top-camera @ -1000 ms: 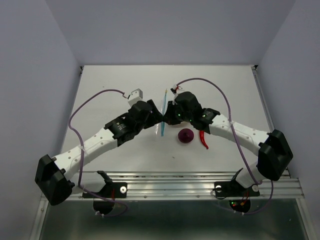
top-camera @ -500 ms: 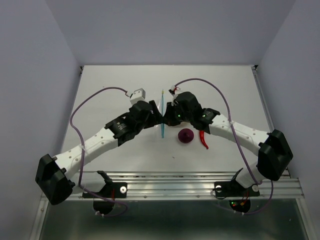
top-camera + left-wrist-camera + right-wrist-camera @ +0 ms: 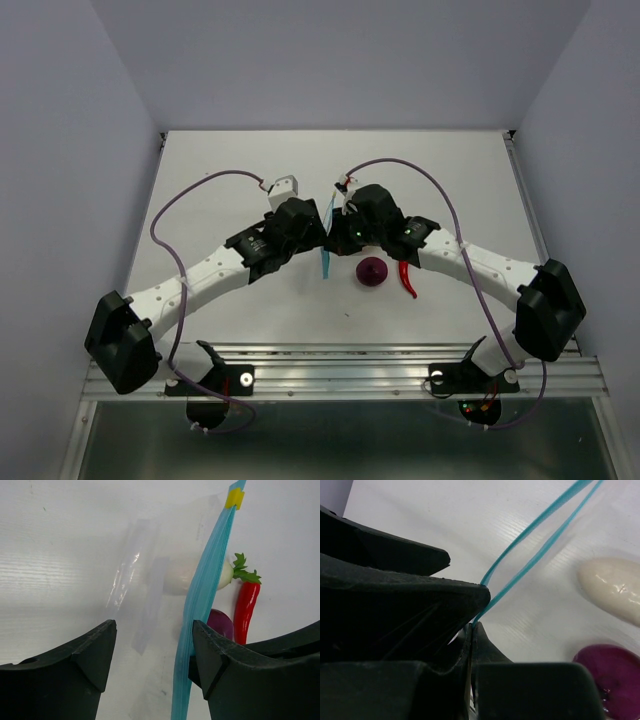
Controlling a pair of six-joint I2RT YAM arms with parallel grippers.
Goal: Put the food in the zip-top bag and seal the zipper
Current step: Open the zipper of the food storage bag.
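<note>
My right gripper (image 3: 474, 625) is shut on the blue zipper (image 3: 530, 535) edge of the clear zip-top bag (image 3: 145, 595), holding it up on edge. The open left gripper (image 3: 152, 645) straddles that zipper (image 3: 200, 605), which runs close to its right finger (image 3: 220, 655); a yellow slider (image 3: 234, 498) sits at the strip's far end. In the top view both grippers meet mid-table around the zipper (image 3: 327, 262). The food lies on the table right of the bag: white radish (image 3: 612, 587), purple onion (image 3: 373, 271) and red chili (image 3: 405, 278). Whether the bag touches the food I cannot tell.
The white table (image 3: 230, 160) is walled on the left, right and back. A metal rail (image 3: 350, 365) runs along its near edge. Purple cables (image 3: 190, 190) loop over both arms.
The left arm has kept its open gripper beside the right gripper and around the zipper. The strip now shows shorter from above. The right gripper stayed shut.
</note>
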